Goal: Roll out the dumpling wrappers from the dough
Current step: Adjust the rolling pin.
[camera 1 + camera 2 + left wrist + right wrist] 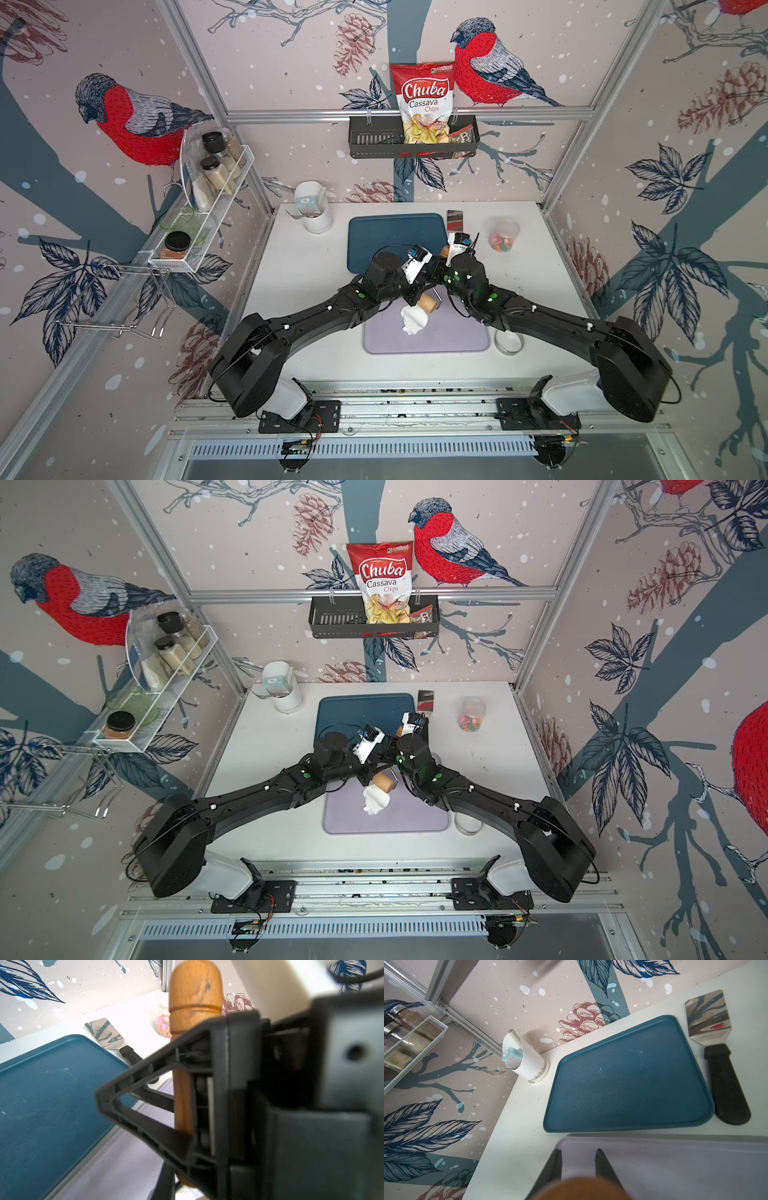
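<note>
Left pincer (182, 1101), right pincer (578, 1153) clamp rolling pin (195, 991) by dough (413, 320) (spatula (706, 1020) beside blue tray (629, 1076)).

Legible print: "Chuba Cassava Chips" on the red-and-white chip bag (422, 97) (380, 577), in both top views; bag stands in the black wall basket (374, 143); green logo at bag's upper corner too small to read; small packet (460, 136) just beside bag, same basket: dark marks, illegible; nothing else readable.

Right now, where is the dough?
In both top views the dough lies on the lilac tray, around its middle, just in front of the rolling pin.
</note>
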